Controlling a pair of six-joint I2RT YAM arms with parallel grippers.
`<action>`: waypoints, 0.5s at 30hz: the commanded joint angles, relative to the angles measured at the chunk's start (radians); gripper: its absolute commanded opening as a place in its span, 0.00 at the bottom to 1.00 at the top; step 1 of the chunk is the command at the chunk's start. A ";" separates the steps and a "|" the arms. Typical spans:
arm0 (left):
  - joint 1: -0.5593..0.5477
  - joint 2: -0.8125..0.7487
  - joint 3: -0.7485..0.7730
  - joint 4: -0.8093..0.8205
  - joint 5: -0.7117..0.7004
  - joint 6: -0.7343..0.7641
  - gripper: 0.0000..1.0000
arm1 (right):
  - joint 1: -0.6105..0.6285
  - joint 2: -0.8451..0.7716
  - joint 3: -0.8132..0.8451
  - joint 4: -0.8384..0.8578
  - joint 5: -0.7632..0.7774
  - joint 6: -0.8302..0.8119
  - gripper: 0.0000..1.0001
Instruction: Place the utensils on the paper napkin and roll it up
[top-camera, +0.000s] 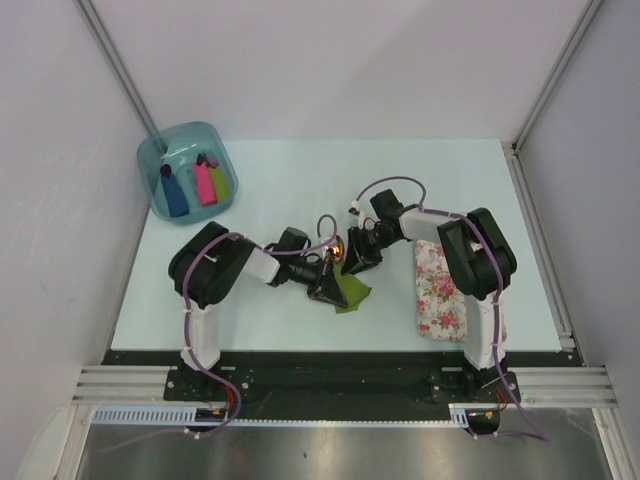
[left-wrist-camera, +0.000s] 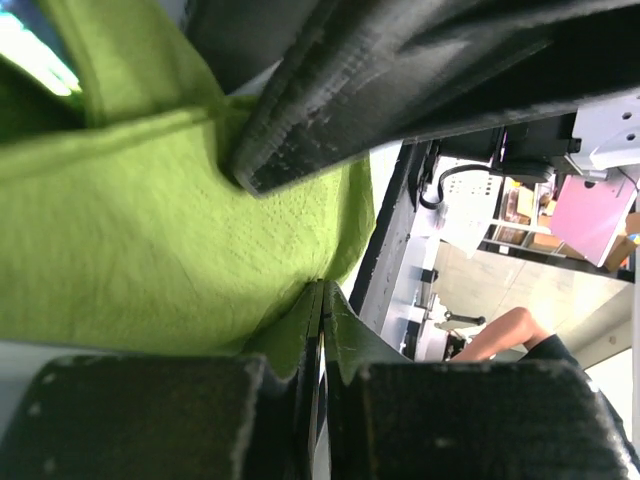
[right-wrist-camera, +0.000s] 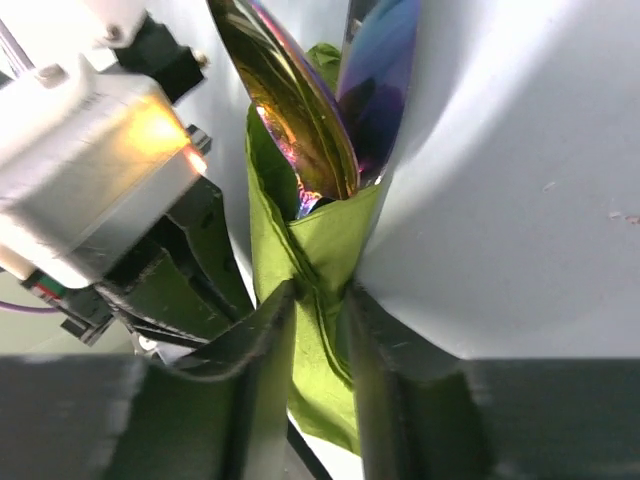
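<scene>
Jaws on the left arm are closed, those on the right still closing. On the counter (top-camera: 300, 190), left of the floral mat (top-camera: 438, 290), the left gripper (left-wrist-camera: 322, 290) pinches and the right gripper (right-wrist-camera: 320, 300) closes around the bunched paper napkin (top-camera: 352, 293) — the utensils (right-wrist-camera: 300, 120) poke their shiny heads from its fold.

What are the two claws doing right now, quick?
Left gripper: closed, pinching the paper napkin.
Right gripper: closing on the paper napkin, utensils wrapped inside.

A pale mint table (top-camera: 300, 180) fills the middle of the top view, boxed in by plain white walls (top-camera: 330, 60) at the back and both sides, with grey metal posts (top-camera: 113, 60) in the upper corners. Along the bottom edge run a ribbed aluminium rail (top-camera: 120, 383) and a brushed steel plate (top-camera: 340, 450). Light is soft and even.
</scene>
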 joint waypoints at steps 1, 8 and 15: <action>0.034 0.019 -0.036 -0.018 -0.155 0.025 0.05 | 0.013 0.048 -0.052 0.014 0.092 -0.020 0.28; 0.043 0.001 -0.052 0.015 -0.154 0.006 0.08 | 0.005 0.051 -0.083 0.041 0.059 0.009 0.00; 0.085 -0.177 -0.044 0.040 -0.151 0.002 0.40 | -0.012 0.003 -0.083 0.104 -0.011 0.046 0.00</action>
